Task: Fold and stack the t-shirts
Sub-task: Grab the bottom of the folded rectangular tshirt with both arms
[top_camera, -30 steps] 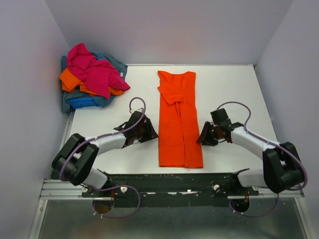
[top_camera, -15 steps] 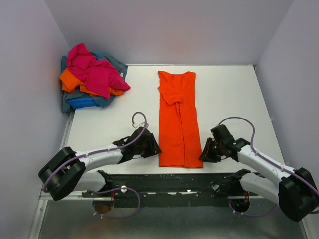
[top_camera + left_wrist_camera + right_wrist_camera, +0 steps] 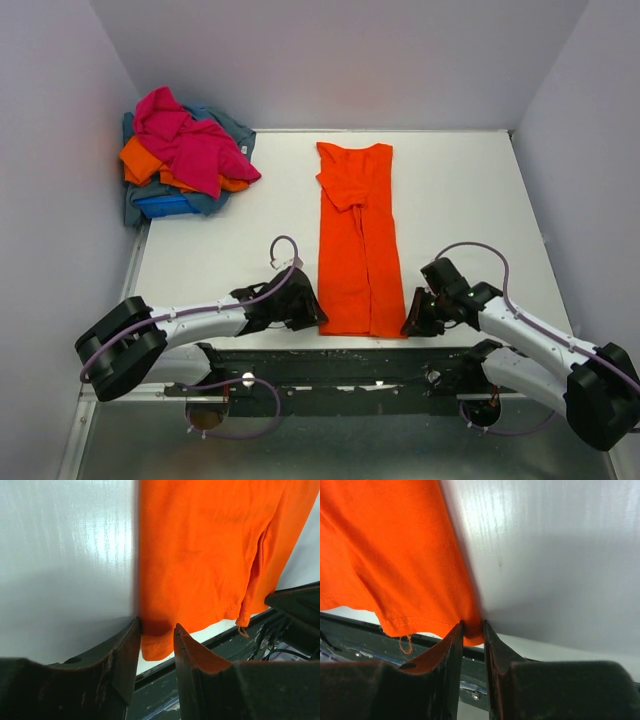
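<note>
Well, we see L gripper (image 3: 156,625) agape astride orange shirt (image 3: 200,555) hem; R gripper (image 3: 473,624) narrower, corner tip hidden, maybe pinched, can't tell.

The long bright orange soft-fabric t-shirt (image 3: 200,550) runs off the picture's top edge ahead of the left pincer (image 3: 157,630), which covers part of its corner hem. At the right pincer (image 3: 473,627) the opposite corner meets the narrow slit between the fingertips; whether it is pinched cannot be told. Far ahead of the left pincer, a royal blue plastic bin (image 3: 160,206) shows only a sliver beneath the heap of crumpled shirts (image 3: 190,150).
</note>
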Action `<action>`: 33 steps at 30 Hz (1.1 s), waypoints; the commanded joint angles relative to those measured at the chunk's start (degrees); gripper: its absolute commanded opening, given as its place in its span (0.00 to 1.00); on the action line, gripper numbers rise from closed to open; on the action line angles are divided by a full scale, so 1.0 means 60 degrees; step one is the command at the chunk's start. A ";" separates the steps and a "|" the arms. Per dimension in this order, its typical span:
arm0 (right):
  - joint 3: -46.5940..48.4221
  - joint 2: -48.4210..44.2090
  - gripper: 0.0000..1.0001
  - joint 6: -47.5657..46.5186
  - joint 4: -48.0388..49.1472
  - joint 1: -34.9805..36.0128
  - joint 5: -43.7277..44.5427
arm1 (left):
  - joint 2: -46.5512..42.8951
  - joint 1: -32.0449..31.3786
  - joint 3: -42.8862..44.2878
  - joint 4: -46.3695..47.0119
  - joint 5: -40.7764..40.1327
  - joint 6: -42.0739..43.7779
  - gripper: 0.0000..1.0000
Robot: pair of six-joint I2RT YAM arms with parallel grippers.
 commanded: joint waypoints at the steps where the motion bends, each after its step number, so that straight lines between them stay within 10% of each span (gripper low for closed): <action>1: -0.0238 0.0010 0.29 -0.0071 0.0134 0.0197 -0.0634 | -0.0021 -0.0100 -0.0159 -0.0522 -0.0051 -0.0191 0.42; 7: -0.0209 0.0230 0.23 -0.0056 0.0341 0.0271 -0.0679 | 0.0243 -0.0115 -0.0277 -0.0199 0.0198 -0.0264 0.31; 13: 0.0011 -0.0004 0.01 -0.0129 -0.0054 0.0286 -0.0547 | 0.0054 -0.0115 0.0030 -0.1223 -0.0094 0.0087 0.00; 18: 0.0245 -0.0530 0.01 -0.0115 -0.0538 0.0271 -0.0459 | -0.0342 -0.0115 -0.0028 -0.1575 -0.0168 0.0058 0.01; 22: 0.0245 -0.0634 0.01 -0.0115 -0.0539 0.0286 -0.0576 | -0.0357 -0.0130 -0.0160 -0.1328 0.0227 0.0000 0.53; 33: 0.0084 -0.0429 0.01 -0.0085 -0.0201 0.0286 -0.0737 | 0.0301 -0.0320 -0.0381 -0.0447 0.0565 -0.0221 0.24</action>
